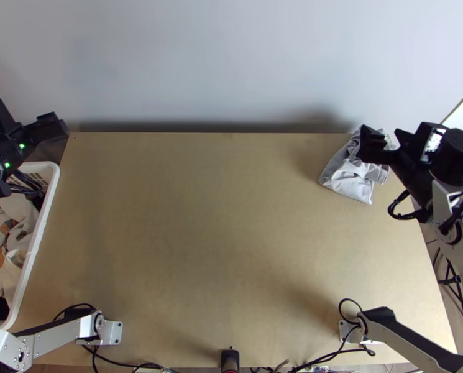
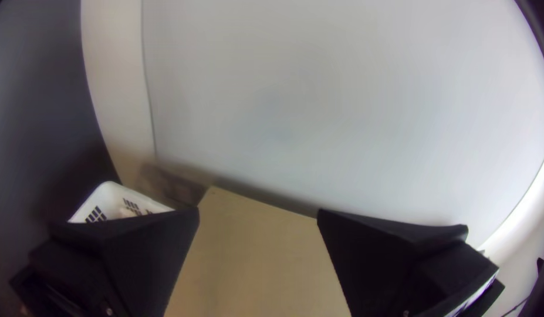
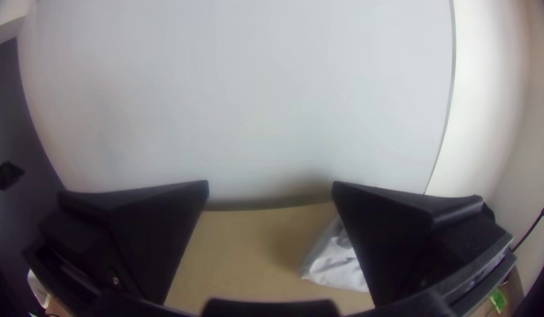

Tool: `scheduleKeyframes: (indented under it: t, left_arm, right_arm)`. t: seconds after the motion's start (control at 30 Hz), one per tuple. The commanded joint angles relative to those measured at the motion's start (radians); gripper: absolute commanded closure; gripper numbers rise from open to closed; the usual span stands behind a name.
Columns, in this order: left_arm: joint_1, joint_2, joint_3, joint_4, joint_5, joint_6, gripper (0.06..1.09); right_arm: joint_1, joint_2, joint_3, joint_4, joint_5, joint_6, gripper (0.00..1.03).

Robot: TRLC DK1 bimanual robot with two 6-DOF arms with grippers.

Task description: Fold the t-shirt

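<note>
A light grey cloth, apparently the t-shirt [image 1: 349, 177], lies in a compact folded bundle at the table's far right corner. My right gripper [image 1: 386, 140] is above its far right part and hides some of it. In the right wrist view, the cloth [image 3: 336, 262] shows partly behind one finger, and my right gripper [image 3: 270, 188] stands open with nothing between its fingers. My left gripper [image 1: 37, 129] is over the table's far left corner, beyond the basket. In the left wrist view, my left gripper [image 2: 258, 213] is open and holds nothing.
A white basket [image 1: 48, 205] with crumpled cloths [image 1: 10, 239] stands along the table's left edge. Bare wooden table [image 1: 212, 230] stretches between the arms. A pale wall [image 1: 231, 62] rises behind the far edge. Cables [image 1: 330, 357] run along the near edge.
</note>
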Motion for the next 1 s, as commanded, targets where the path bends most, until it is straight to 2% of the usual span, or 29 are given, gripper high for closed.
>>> scheduleKeyframes:
  t: [0.0,0.17,0.3,0.43,0.77,0.97]
  left_arm:
    - [0.146,0.023,-0.071,-0.021,-0.016,0.058,0.11]
    - [0.311,-0.051,-0.252,-0.056,-0.016,0.131,0.11]
    - [0.485,-0.117,-0.457,0.064,-0.009,0.231,0.11]
    - [0.632,-0.106,-0.595,0.085,-0.002,0.282,0.11]
    - [0.838,-0.043,-0.743,0.219,0.000,0.506,0.11]
    - [0.925,0.020,-0.832,0.282,-0.002,0.571,0.11]
  right_arm:
    - [-0.001,0.038,0.011,-0.005,0.025,0.005,0.05]
    - [0.010,0.064,0.013,0.001,0.060,-0.024,0.05]
    - [0.019,0.086,0.013,0.010,0.066,-0.032,0.05]
    - [0.032,0.106,0.019,0.015,0.071,-0.032,0.05]
    - [0.067,0.147,0.020,0.015,0.103,-0.066,0.05]
    - [0.068,0.164,0.017,0.015,0.118,-0.069,0.05]
